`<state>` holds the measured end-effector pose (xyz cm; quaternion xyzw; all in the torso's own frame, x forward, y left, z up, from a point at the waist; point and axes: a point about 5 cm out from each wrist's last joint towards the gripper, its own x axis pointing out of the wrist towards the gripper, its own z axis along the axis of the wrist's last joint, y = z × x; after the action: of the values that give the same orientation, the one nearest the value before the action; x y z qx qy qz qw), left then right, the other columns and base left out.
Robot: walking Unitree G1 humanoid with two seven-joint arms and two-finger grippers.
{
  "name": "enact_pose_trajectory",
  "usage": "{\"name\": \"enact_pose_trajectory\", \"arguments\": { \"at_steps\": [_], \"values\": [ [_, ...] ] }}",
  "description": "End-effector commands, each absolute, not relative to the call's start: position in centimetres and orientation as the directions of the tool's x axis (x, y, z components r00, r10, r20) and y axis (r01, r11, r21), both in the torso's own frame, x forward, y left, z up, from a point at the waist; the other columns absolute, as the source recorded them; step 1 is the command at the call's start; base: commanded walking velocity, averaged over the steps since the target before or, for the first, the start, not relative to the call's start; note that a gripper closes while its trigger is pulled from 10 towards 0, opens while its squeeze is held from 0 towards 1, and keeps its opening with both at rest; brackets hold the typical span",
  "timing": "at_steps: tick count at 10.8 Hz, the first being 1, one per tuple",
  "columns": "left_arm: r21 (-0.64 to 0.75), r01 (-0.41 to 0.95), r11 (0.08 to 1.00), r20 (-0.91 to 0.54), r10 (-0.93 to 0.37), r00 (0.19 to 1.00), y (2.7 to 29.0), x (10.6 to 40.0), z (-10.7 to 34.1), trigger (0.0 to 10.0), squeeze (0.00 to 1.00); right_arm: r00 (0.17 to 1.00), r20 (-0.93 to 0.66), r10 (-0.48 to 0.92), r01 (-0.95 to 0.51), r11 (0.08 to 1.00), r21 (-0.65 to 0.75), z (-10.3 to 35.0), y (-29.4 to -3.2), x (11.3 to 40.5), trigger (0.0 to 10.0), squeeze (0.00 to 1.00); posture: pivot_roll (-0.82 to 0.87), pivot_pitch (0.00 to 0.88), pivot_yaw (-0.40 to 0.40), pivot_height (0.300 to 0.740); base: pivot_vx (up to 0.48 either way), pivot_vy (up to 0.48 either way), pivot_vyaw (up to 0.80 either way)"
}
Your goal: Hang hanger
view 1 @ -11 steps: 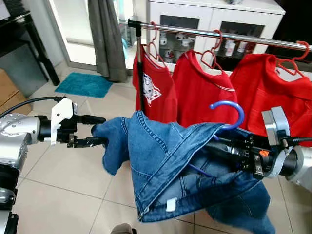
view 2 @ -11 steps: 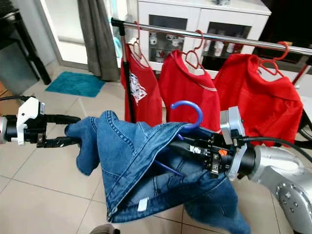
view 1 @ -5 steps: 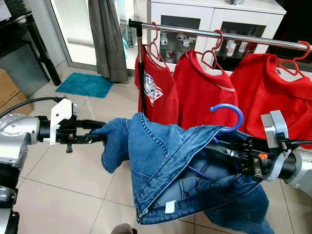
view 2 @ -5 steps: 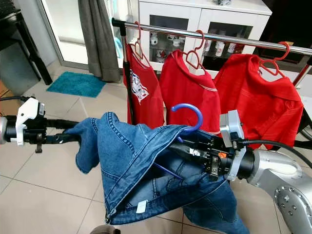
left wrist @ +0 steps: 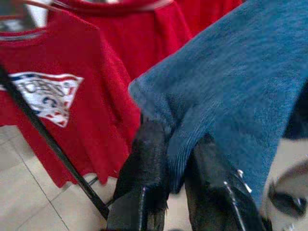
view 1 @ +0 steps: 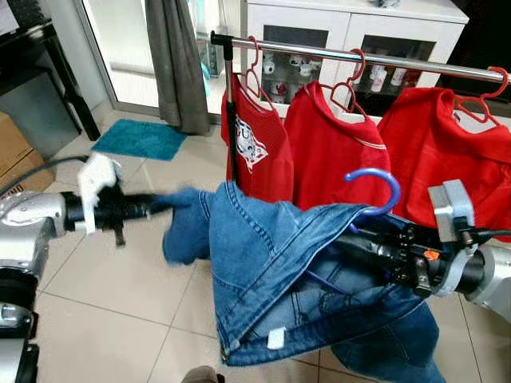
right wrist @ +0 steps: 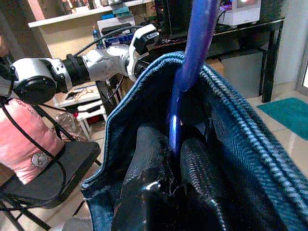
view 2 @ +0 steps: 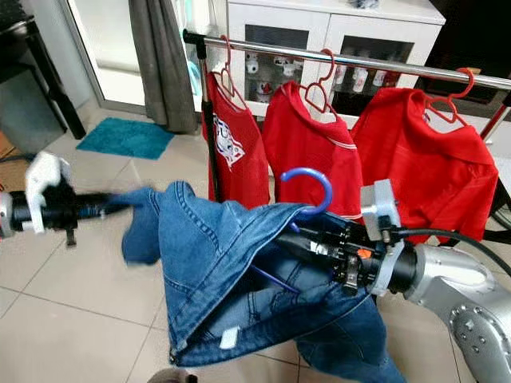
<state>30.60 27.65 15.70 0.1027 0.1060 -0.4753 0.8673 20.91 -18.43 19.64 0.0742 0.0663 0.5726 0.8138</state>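
- Left eye view: a blue hanger (view 1: 374, 185) carries a denim jacket (view 1: 295, 275), held up in front of the clothes rail (view 1: 359, 58) and below it. The right hand (view 1: 363, 239) reaches into the jacket's collar from the right and is clamped on the hanger just under its hook. The left hand (view 1: 156, 206), blurred, grips the end of the jacket's sleeve (view 1: 185, 227) out to the left. Three red shirts (view 1: 331, 144) hang on red hangers along the rail; a teal mat (view 1: 140, 138) lies on the tiled floor (view 1: 104, 287) near a grey curtain (view 1: 176, 60).
- Right eye view: the same scene; the hanger's hook stands upright, apart from the rail, in front of the middle red shirt.
- Left wrist view: the two black fingers (left wrist: 144, 163) pinch the sleeve cuff between them, with a red shirt and the rail's dark post (left wrist: 48, 149) behind.
- Right wrist view: the fingers (right wrist: 149, 159) close on the hanger's blue stem, wrapped round by the denim collar; the left arm (right wrist: 72, 72) shows beyond.
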Motion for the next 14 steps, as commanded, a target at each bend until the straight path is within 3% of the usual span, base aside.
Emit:
{"name": "enact_pose_trajectory", "arguments": {
  "at_steps": [1,3,5,8,11,12,13,14],
  "values": [
    [0.050,0.805,0.592,-0.236,-0.776,0.585,28.2,30.9,15.9,0.0,0.00,0.342,0.021,0.939,-0.930,0.335,0.153,20.7,-18.5,20.8,10.0,0.00,0.01,0.000,0.047,0.723,0.000,0.000,0.00],
    [-0.078,0.617,0.783,-0.229,-0.616,0.753,29.9,30.8,13.9,0.0,0.00,0.346,0.042,0.937,-0.929,0.336,0.153,20.9,-18.6,21.0,10.0,0.00,0.01,0.000,0.044,0.723,0.000,0.000,0.00],
    [-0.236,0.284,0.930,-0.257,-0.341,0.904,32.3,30.8,12.0,0.0,0.00,0.348,0.052,0.936,-0.929,0.337,0.155,21.0,-18.7,21.0,10.0,0.00,0.01,0.000,0.045,0.723,0.000,0.000,0.00],
    [-0.235,-0.002,0.972,-0.382,-0.090,0.920,34.1,29.9,9.8,0.0,0.00,0.354,0.070,0.933,-0.927,0.340,0.156,21.3,-18.8,21.1,10.0,0.00,0.01,0.000,0.041,0.723,0.000,0.000,0.00],
    [-0.231,0.001,0.973,-0.402,-0.096,0.911,33.3,30.0,9.0,0.0,0.00,0.361,0.075,0.930,-0.925,0.347,0.154,21.3,-18.9,21.2,10.0,0.00,0.00,0.000,0.036,0.723,0.000,0.000,0.00],
    [-0.379,0.130,0.916,-0.274,-0.245,0.930,31.8,30.5,10.1,10.0,0.00,0.380,0.055,0.923,-0.917,0.368,0.154,20.9,-18.9,21.2,10.0,0.00,0.00,0.000,0.036,0.723,0.000,0.000,0.00],
    [-0.302,0.174,0.937,-0.259,-0.256,0.931,31.9,30.3,10.5,10.0,1.00,0.397,0.055,0.916,-0.906,0.381,0.183,20.7,-19.0,21.2,10.0,0.00,0.00,0.000,0.034,0.723,0.000,0.000,0.00],
    [-0.252,0.199,0.947,-0.259,-0.264,0.929,32.3,29.7,10.7,10.0,1.00,0.418,0.061,0.906,-0.894,0.399,0.201,20.4,-19.0,21.1,10.0,0.00,0.00,0.000,0.040,0.723,0.000,0.000,0.00]
  ]
}}
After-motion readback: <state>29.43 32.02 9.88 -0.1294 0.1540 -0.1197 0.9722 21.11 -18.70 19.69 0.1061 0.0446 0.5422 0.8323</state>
